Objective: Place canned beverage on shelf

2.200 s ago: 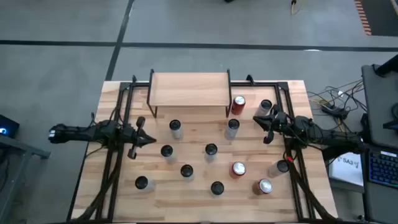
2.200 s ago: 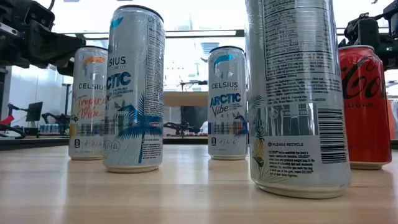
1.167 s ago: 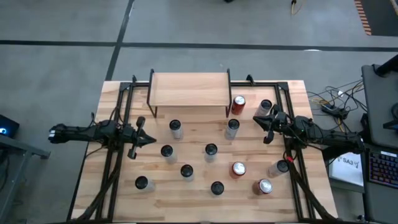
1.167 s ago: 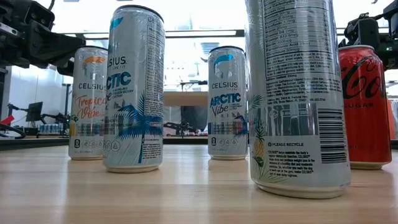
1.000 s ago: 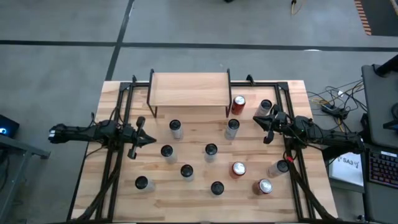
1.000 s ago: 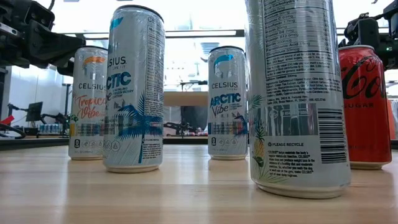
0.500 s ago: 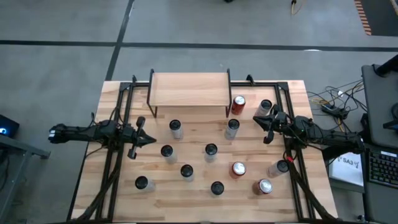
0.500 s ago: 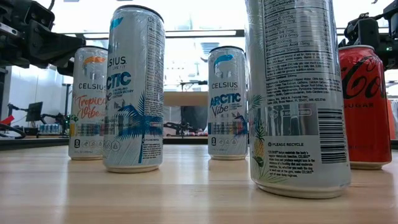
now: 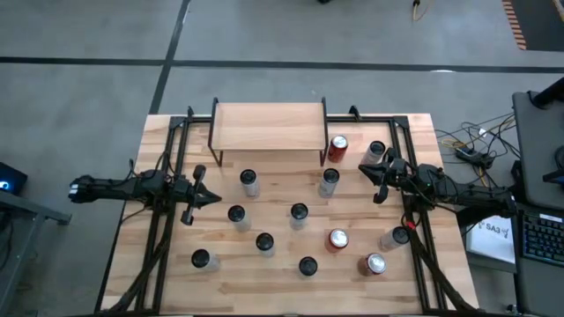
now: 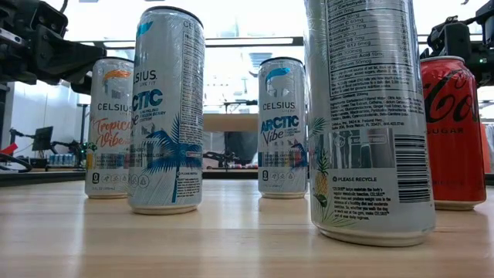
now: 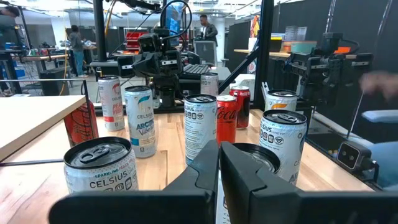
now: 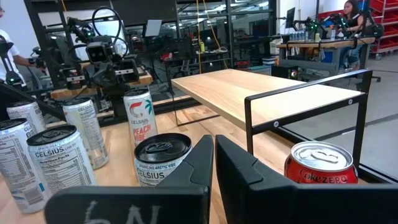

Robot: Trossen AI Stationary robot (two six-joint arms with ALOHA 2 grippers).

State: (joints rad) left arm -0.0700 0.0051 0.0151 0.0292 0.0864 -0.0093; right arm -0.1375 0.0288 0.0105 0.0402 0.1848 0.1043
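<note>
- Left gripper [image 9: 214, 200] hangs at the left-centre of the high view, over the plank tabletop [image 9: 278, 291]; its fingers are pressed together and grasp nothing, as the left wrist view shows the two dark fingers [image 11: 205, 168] meeting with no can between them
- Nearest cans to it in the high view are a silver Celsius can [image 9: 248, 181] just right of its tip and another can [image 9: 235, 214] a little lower; neither is touched
- The shelf [image 9: 267, 127] stands at the upper centre of the high view, its light wooden top bare: no can is on it, so the placing is not yet done, by my judgement not even begun
- Loose cans are scattered over the centre and lower part of the frame, among them a Celsius can [image 9: 299, 213] at mid-table and a red Coca-Cola can [image 9: 337, 238] lower right of it
- A red Coke Zero can [image 9: 337, 147] stands just beside the shelf's right legs, on the table, not on the shelf
- Right gripper [image 9: 371, 177] sits at the right-centre of the high view, clenched and empty too; a silver can [image 9: 330, 180] is near its tip, apart from it
- What is left, as I judge it: choosing a can, opening a gripper round it, lifting and setting it upright on the shelf top
</note>
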